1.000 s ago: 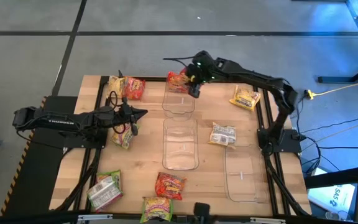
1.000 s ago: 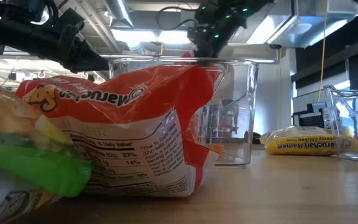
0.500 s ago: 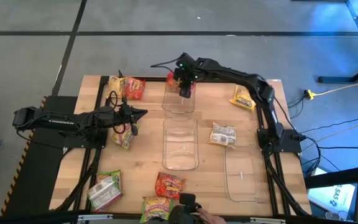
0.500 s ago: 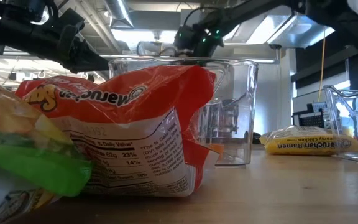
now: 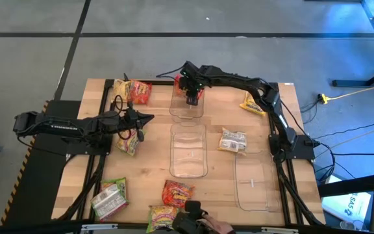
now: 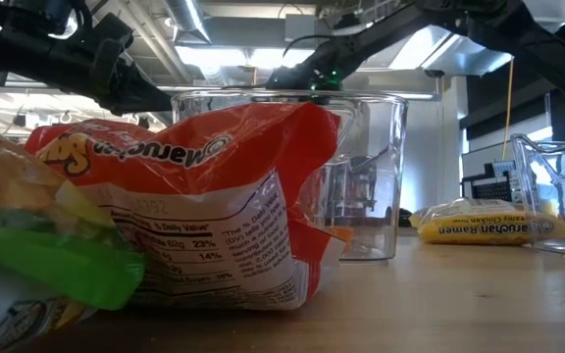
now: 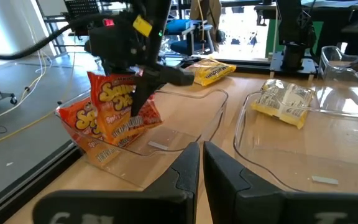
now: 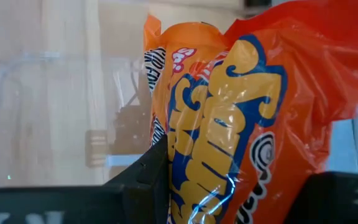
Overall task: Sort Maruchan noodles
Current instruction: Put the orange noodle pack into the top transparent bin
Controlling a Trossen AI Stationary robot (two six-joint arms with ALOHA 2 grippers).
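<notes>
Clamped between the jaws of the right gripper (image 5: 190, 93): one red packet (image 7: 124, 112) of Maruchan noodles, hanging below the fingertips with its long axis near upright, lower edge down inside the far clear bin (image 5: 186, 112). From the left wrist view, a second red packet (image 7: 86, 134) leaning just beside and behind the held one, apparently inside the same bin near its far end. Directly beneath the jaws: the open bin, so, as a judgement, a release from here or slightly lower enough to finish this placement, with the upright packet likely to tip against its neighbour. Right arm plainly the nearer one to this bin and the only one at work. Left gripper (image 5: 147, 118) hovering at the left side of the table, jaws together on nothing, pointing across toward the middle bin (image 5: 188, 156). Nearest loose packets to those shut jaws: a green-and-yellow one (image 5: 128, 141) just below and behind them, and a red one (image 5: 140, 92) with a yellow one (image 5: 121, 88) at the far left corner. Well apart from both grippers: a yellow packet (image 5: 254, 103) near the right arm's elbow, a pale packet (image 5: 232, 140) beside the middle bin, and several more along the near edge.
</notes>
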